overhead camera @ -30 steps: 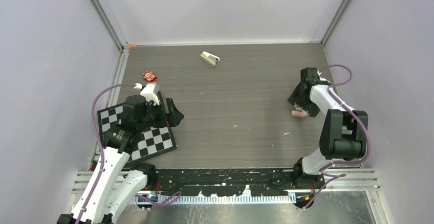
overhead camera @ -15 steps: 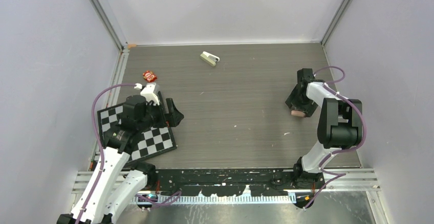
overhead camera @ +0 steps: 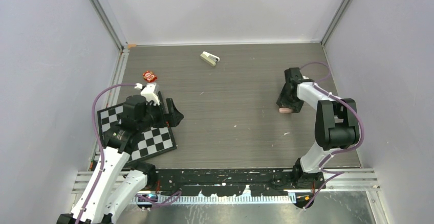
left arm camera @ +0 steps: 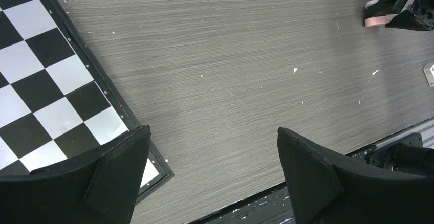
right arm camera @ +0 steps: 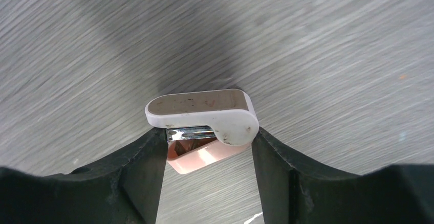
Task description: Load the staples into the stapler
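1. One black-and-white checkerboard (overhead camera: 156, 142) lies at the left, by the near edge of the table (overhead camera: 230, 96).
2. One left gripper (left arm camera: 212, 137) hangs over the board's corner. Its fingers are spread wide and hold nothing.
3. One little red thing (overhead camera: 149, 75) sits farther back. It is too small to tell what it is.
4. One pale stapler (overhead camera: 209, 58) lies alone at the far middle, well apart from both arms.
5. One right gripper (right arm camera: 210, 134) pinches one pink-and-white stapler (right arm camera: 202, 111) between its fingers, low over the table.
6. One tiny flat block of staples (overhead camera: 286, 133) lies near that gripper, on the side toward the arm bases.
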{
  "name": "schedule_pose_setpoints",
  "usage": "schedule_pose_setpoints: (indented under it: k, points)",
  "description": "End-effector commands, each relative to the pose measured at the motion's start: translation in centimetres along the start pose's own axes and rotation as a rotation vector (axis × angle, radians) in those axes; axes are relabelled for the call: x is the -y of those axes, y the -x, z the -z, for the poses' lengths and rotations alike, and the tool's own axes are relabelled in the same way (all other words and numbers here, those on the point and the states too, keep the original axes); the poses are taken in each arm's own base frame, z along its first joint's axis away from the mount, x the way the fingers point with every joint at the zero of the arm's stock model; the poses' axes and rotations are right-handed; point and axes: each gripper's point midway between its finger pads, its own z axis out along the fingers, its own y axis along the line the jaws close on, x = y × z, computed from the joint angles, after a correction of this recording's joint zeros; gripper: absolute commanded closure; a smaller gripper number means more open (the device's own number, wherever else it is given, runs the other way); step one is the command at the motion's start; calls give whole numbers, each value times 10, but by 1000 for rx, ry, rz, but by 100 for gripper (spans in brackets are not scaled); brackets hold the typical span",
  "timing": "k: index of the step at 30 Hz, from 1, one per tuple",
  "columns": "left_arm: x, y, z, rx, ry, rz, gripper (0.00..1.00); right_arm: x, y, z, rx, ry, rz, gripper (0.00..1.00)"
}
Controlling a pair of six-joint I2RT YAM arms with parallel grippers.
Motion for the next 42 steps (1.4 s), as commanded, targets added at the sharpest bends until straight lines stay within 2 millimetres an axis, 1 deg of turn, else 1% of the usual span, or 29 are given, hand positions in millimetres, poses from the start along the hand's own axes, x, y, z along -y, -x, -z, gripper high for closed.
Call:
schedule_pose_setpoints:
  k: [1, 4, 8, 10, 13, 16, 18, 21, 23, 25, 28, 32, 35, 37, 39, 42]
  points:
    - [1, 3, -2, 13, -6, -23, 5, -44, 5, 29, 100, 115, 107, 38]
    - [0, 3, -3, 11, -3, -24, 5, -72, -14, 40, 103, 178, 183, 39]
    - [-1, 3, -3, 15, -1, -25, 5, -112, -55, 59, 54, 313, 299, 39]
    - [-1, 3, -3, 16, 0, -25, 6, -125, -74, 69, 9, 368, 335, 40]
    - [0, 2, -4, 12, -9, -25, 7, -142, -105, 90, -77, 501, 391, 41]
    - [1, 0, -6, 5, -12, 4, 8, -145, -121, 106, -75, 559, 480, 41]
    - [2, -3, -9, -14, -10, 57, 10, -144, -125, 108, -49, 570, 523, 41]
    - [9, -8, -15, -62, -27, 137, 14, -150, -132, 109, 4, 586, 614, 41]
    - [13, -11, -20, -99, -38, 189, 16, -156, -136, 110, 60, 566, 686, 41]
    - [17, -13, -25, -133, -50, 228, 17, -166, -144, 112, 101, 566, 764, 41]
    - [21, -16, -31, -170, -61, 263, 18, -180, -162, 117, 133, 569, 895, 40]
    - [19, -20, -33, -205, -45, 274, 19, -186, -169, 119, 167, 538, 999, 37]
    - [16, -22, -31, -206, -26, 266, 19, -183, -169, 120, 165, 531, 1000, 33]
    - [12, -22, -30, -198, -9, 258, 19, -179, -170, 123, 154, 532, 968, 28]
    - [10, -23, -28, -195, 2, 253, 19, -174, -173, 126, 133, 526, 913, 24]
    - [8, -24, -27, -193, 10, 245, 20, -168, -180, 131, 97, 515, 807, 23]
